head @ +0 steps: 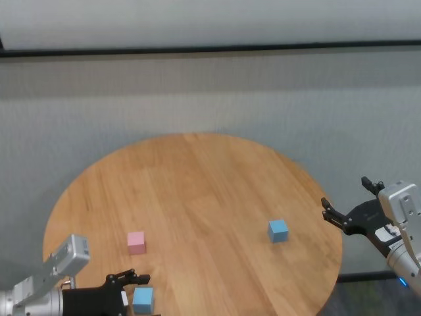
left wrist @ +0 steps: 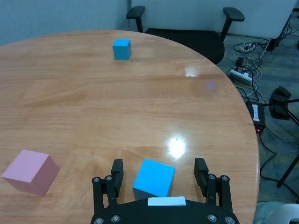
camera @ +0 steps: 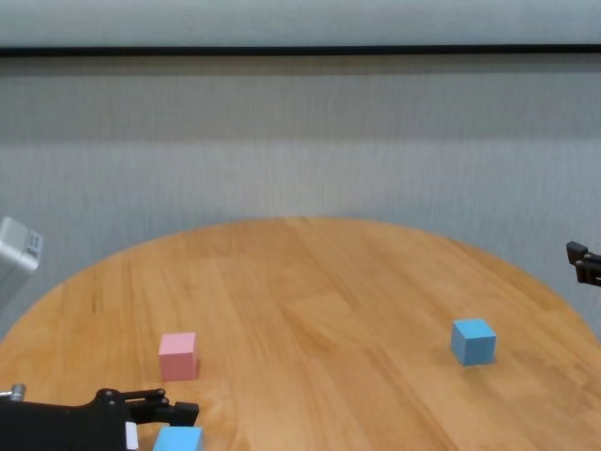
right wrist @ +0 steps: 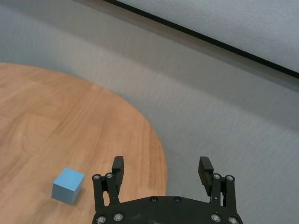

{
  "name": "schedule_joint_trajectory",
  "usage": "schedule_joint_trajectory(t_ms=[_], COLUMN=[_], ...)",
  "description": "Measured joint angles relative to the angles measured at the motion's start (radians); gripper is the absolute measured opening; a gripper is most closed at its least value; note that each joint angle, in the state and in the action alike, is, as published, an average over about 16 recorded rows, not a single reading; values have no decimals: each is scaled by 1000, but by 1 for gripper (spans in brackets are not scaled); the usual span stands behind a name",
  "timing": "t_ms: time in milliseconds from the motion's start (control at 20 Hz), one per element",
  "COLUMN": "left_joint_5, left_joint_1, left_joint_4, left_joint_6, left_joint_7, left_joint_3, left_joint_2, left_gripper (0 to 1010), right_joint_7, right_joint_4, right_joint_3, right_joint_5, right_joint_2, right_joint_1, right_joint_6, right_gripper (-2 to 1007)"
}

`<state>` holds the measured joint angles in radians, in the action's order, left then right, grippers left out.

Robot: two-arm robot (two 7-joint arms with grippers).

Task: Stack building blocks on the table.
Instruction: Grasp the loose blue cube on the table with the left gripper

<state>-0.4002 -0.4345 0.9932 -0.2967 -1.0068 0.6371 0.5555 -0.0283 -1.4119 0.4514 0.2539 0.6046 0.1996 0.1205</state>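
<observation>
Three small plain matte cubes lie apart on the large round table (head: pixel 197 191) with its light brown wood-plank top; nothing is stacked yet. The near light blue cube (left wrist: pixel 153 178) sits at the table's near edge on the robot's left, between the spread fingers of the left gripper (left wrist: pixel 161 175), turned a little askew to them; a gap shows on each side, so nothing is pinched. The pink cube (head: pixel 136 241) lies just beyond it, a short way in from that edge; the far light blue cube (head: pixel 277 230) rests towards the right edge, well apart from both. The right gripper (right wrist: pixel 162 170) hangs off the right edge, fingers spread and empty.

The blocks look light, rigid and not fragile; the matte faces should give fair friction. Best hold, I judge: two opposite flat side faces at mid-height, pads square to them, since the askew cube may twist as the fingers close.
</observation>
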Motion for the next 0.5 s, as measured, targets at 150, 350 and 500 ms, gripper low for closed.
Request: schedule_joint_trajectory(t_ms=[150,350,500], left_joint_5=[-1,-3,-5], left_joint_1=[3,8,12], left_joint_4=[3,9,13], left_joint_6=[-3,-6,-8], left_joint_7=[-5,-11,-15], left_joint_3=[1,2,3], left_joint_2=[3,7,11], left_gripper=[953,883,810], right_joint_7=[0,0,0], right_joint_4=[0,0,0], right_joint_3=[0,0,0], right_joint_5=[0,0,0], right_joint_2=[0,0,0], right_joint_1=[0,0,0], right_joint_6=[0,0,0], right_gripper=[1005,1005,1005])
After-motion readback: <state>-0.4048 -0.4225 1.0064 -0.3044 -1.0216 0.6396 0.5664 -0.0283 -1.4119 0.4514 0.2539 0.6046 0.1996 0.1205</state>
